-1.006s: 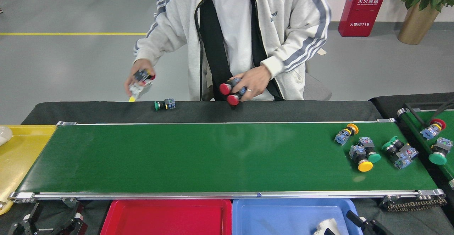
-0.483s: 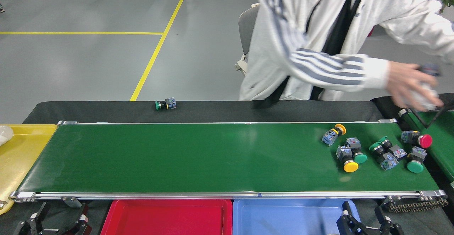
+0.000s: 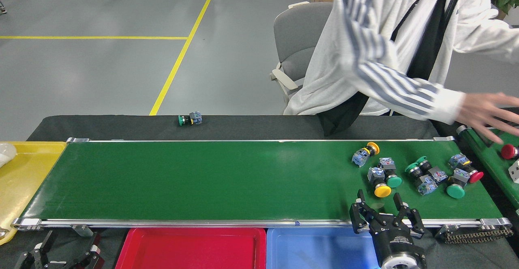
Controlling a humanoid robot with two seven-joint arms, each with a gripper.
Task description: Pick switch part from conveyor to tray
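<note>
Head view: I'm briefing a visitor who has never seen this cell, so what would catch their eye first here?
Probably the cluster of colourful switch parts at the right end of the long green conveyor, with yellow, green and red caps. Just in front of them the right gripper hangs open over the belt's near edge. Behind, a person's hand reaches across towards the far right.

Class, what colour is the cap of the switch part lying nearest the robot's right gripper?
Yellow. The switch part shows best in the head view, just beyond the right gripper.
</note>
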